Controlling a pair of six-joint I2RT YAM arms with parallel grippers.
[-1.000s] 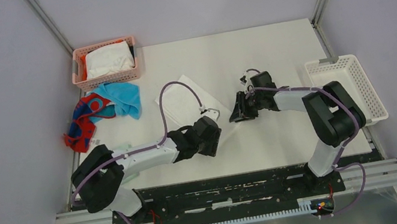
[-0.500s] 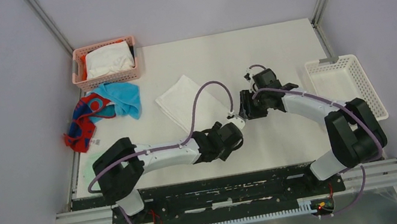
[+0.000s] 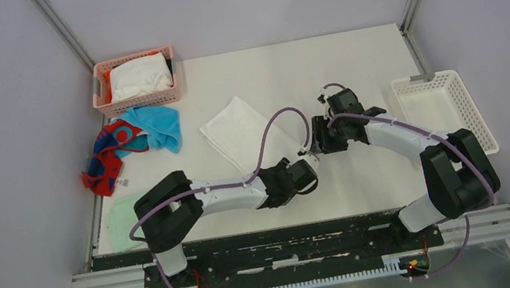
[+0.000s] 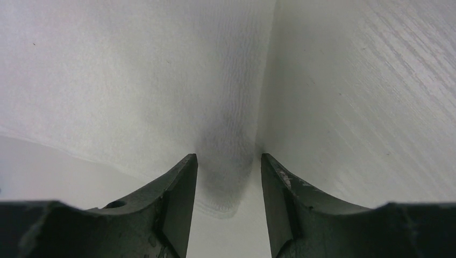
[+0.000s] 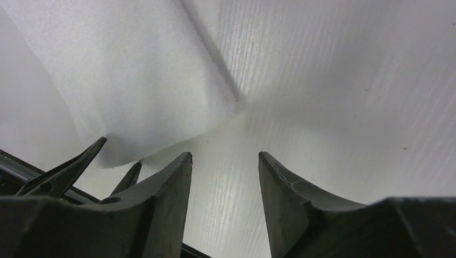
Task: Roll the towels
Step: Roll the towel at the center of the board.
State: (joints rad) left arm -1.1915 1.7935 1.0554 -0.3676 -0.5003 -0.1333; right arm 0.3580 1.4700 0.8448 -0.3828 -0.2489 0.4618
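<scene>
The white towel (image 3: 239, 135) lies flat mid-table. My left gripper (image 3: 309, 168) is open at the towel's near right corner. In the left wrist view that corner (image 4: 228, 172) lies between the two jaws of the gripper (image 4: 228, 157), with a gap on each side. My right gripper (image 3: 318, 139) hovers open just right of the same corner. In its wrist view the right gripper (image 5: 223, 155) has only bare table between its jaws, and the white towel (image 5: 123, 80) lies up to the left. The turquoise towel (image 3: 156, 125) and the red towel (image 3: 105, 157) lie crumpled at the far left.
A pink basket (image 3: 103, 99) holding white cloth stands at the back left. A white basket (image 3: 478, 118) sits at the right edge. A pale mint-green cloth (image 3: 118, 223) lies near the left arm's base. The left gripper's fingers (image 5: 64, 172) show low in the right wrist view.
The left gripper has moved only slightly, staying by the towel's near right corner. The towel now lies flat. The right gripper's jaws have widened and it has drawn back slightly to the right.
</scene>
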